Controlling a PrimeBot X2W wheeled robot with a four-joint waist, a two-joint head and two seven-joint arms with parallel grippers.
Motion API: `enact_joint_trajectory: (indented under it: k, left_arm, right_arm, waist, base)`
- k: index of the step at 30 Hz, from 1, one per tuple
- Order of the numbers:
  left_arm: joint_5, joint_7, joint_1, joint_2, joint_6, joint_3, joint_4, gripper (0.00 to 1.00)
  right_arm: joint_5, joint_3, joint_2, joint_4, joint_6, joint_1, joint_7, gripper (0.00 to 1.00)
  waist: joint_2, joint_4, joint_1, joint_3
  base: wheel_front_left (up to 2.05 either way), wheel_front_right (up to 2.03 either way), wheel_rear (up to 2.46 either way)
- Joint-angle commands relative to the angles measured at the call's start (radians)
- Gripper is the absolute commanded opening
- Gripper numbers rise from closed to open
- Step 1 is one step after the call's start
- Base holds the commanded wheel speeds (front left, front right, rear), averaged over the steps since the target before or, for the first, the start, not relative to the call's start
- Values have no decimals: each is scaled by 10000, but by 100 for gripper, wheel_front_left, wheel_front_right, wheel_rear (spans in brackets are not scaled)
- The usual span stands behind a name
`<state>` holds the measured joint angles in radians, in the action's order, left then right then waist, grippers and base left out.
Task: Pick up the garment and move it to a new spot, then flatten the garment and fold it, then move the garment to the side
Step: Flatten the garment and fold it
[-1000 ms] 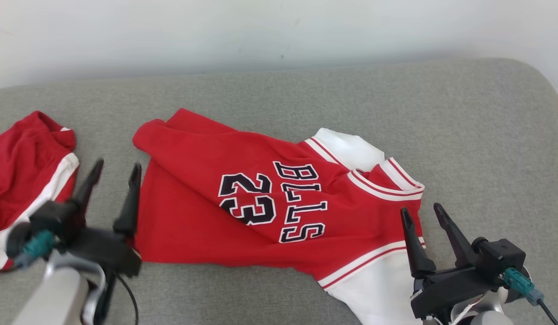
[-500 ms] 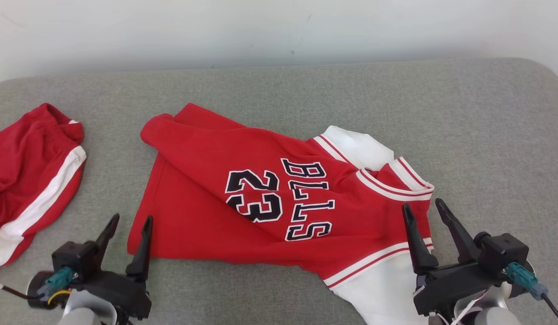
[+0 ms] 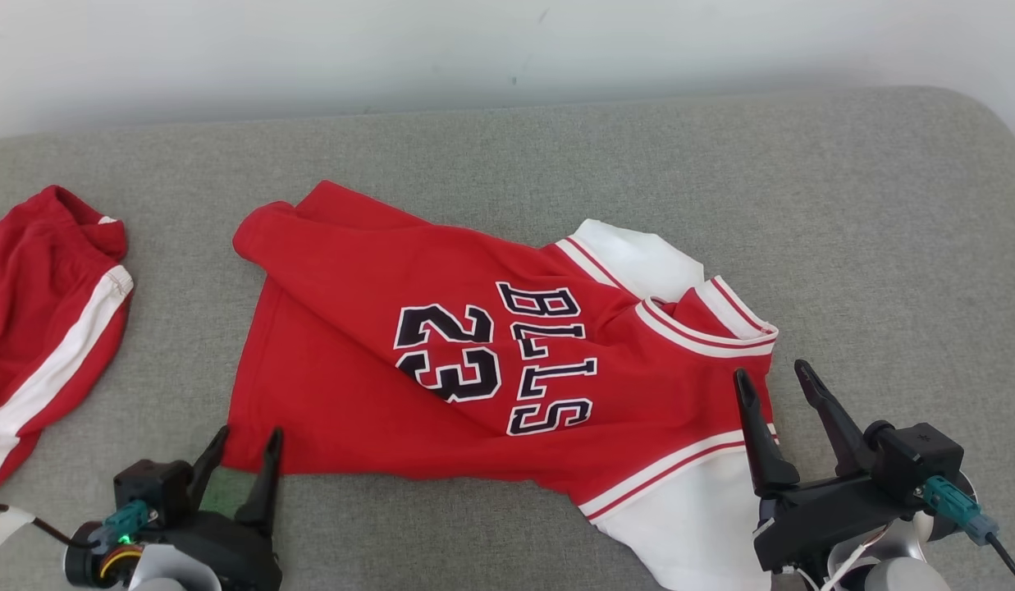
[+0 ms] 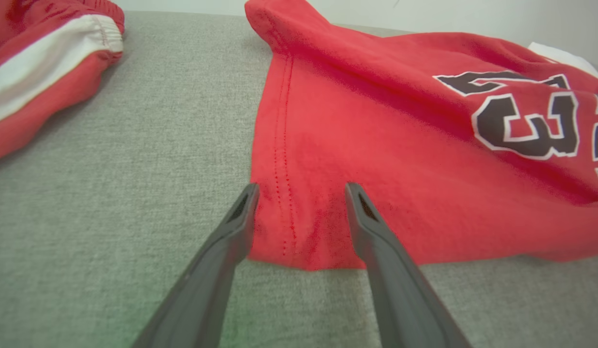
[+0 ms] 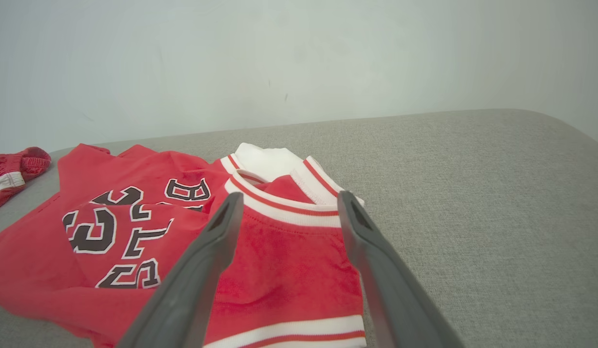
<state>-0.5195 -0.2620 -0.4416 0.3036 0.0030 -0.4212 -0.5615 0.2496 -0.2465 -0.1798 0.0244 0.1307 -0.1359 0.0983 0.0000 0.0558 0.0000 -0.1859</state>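
Red short-sleeved jersey [image 3: 474,369] with white sleeves and black "23" lettering lies on the grey woven fabric surface [image 3: 884,246], roughly mid-surface. It is not flat. One red panel is folded diagonally across the body, so the print is partly overlapped and reads sideways. Hem end points to the robot's left, the collar with its white-and-red striped trim to its right. One white sleeve sticks out past the collar on the far side; the other runs off the near side of the jersey.

Left gripper [image 3: 247,435]: fingers apart, nothing clamped. It sits low at the jersey's near hem corner. In the left wrist view that corner and its stitched hem lie between the two fingers. Can't tell if the fingers touch the cloth.

Right gripper [image 3: 771,371]: fingers apart, nothing clamped. It is at the collar end of the jersey. In the right wrist view the striped collar and red shoulder panel show between the fingers. Contact with the cloth not discernible.

Second red garment with a white side stripe [image 3: 39,312] lies bunched well apart from the jersey's hem end. Pale plain wall [image 3: 474,49] runs beyond the jersey's far side.
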Motion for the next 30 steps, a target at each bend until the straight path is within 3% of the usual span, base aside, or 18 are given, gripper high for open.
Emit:
enact_joint_trajectory:
  k: [1,2,16,17,18,19,30]
  left_arm:
    - [66,-42,-123,0,-15,13,-41,8]
    - [105,-42,-147,-28,-51,44,-1,0]
    - [509,-43,987,-220,-6,367,983,0]
    - [554,-43,1001,-191,19,363,969,38]
    - [519,-43,1016,-215,32,373,971,95]
    - [490,-41,1041,-211,34,379,918,100]
    - [482,-41,603,10,-52,445,32,100]
  right_arm:
    - [-37,-5,-8,-4,1,-68,50,100]
    - [-40,-4,-2,-3,1,-63,66,100]
    - [87,-74,15,197,1,299,52,100]
    - [88,-113,-12,208,1,305,32,100]
    - [103,-125,-40,218,1,302,17,100]
    - [117,-121,-59,205,1,287,16,100]
    - [184,-259,-182,161,1,150,-72,100]
  waist:
    - [0,2,0,16]
    - [0,-3,0,36]
    - [0,-303,0,745]
    - [0,-310,0,772]
    - [0,-318,0,794]
    - [0,-327,0,806]
    - [0,-22,0,674]
  base:
    - [0,0,0]
    - [0,0,0]
    - [0,0,0]
    - [0,0,0]
    - [0,0,0]
    - [0,0,0]
    - [0,0,0]
